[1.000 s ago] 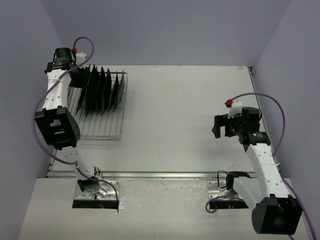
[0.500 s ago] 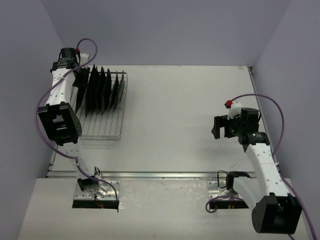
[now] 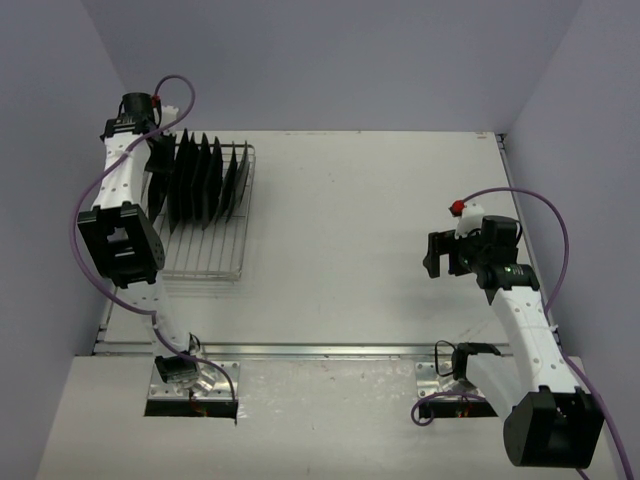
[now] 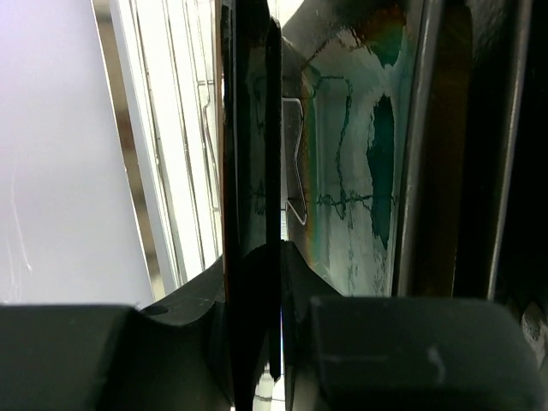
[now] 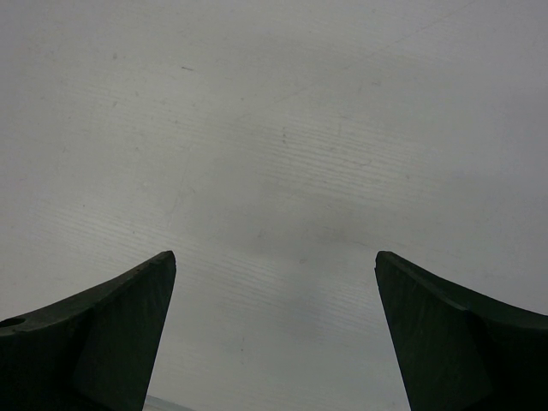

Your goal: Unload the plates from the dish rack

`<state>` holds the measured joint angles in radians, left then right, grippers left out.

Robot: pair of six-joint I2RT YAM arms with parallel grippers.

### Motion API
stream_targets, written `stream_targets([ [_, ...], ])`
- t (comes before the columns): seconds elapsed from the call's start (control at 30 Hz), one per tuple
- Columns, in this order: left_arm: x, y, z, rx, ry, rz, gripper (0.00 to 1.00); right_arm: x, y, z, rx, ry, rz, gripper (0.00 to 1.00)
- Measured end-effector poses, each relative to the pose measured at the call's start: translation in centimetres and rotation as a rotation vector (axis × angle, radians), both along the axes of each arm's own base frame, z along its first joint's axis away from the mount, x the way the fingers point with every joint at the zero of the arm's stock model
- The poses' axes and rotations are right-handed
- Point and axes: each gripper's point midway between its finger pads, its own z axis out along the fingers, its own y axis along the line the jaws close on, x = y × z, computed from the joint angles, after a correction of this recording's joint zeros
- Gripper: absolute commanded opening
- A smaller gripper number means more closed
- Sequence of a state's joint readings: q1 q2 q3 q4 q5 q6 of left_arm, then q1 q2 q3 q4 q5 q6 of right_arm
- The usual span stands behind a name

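The silver wire dish rack (image 3: 205,250) sits at the table's far left and holds several black plates (image 3: 205,180) standing upright in its far half. My left gripper (image 3: 153,165) is at the rack's left end, shut on the rim of the leftmost plate. In the left wrist view that plate's (image 4: 250,128) dark edge runs down between my fingers (image 4: 184,317), with the left gripper (image 4: 257,287) closed on both sides of it. The neighbouring plate (image 4: 360,137) stands just to the right. My right gripper (image 3: 436,256) hovers open and empty over bare table (image 5: 274,128) at the right.
The rack's near half (image 3: 200,262) holds no plates. Rack wires and the table's left edge (image 4: 171,128) lie beside the gripped plate. The purple walls close in on the left and the right.
My left arm has shifted towards the back and the gripper has settled onto the leftmost plate's rim. The right arm has not moved.
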<state>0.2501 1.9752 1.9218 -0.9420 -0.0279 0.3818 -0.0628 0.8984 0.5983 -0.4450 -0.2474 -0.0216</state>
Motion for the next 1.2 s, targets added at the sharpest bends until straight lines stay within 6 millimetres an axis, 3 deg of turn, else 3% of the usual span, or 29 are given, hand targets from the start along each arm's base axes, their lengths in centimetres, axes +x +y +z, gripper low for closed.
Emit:
stream_targets([
  [0.23, 0.0, -0.2, 1.1, -0.027, 0.030, -0.009, 0.00, 0.0, 0.1, 0.0, 0.006, 0.000, 0.005, 0.99],
  [0.53, 0.7, -1.2, 5.9, -0.067, -0.056, -0.032, 0.00, -0.1, 0.5, 0.1, 0.021, 0.000, 0.017, 0.99],
  [0.83, 0.6, -1.4, 8.1, -0.058, -0.114, -0.048, 0.00, -0.1, 0.8, 0.1, 0.035, 0.001, 0.031, 0.99],
  [1.07, -0.2, -1.2, 13.0, 0.014, -0.237, -0.073, 0.00, -0.2, 1.3, 0.4, 0.072, 0.006, 0.021, 0.99],
  [1.2, -1.0, -1.5, 16.3, 0.085, -0.308, -0.114, 0.00, 0.1, 1.7, 1.6, 0.110, -0.016, 0.006, 0.99],
])
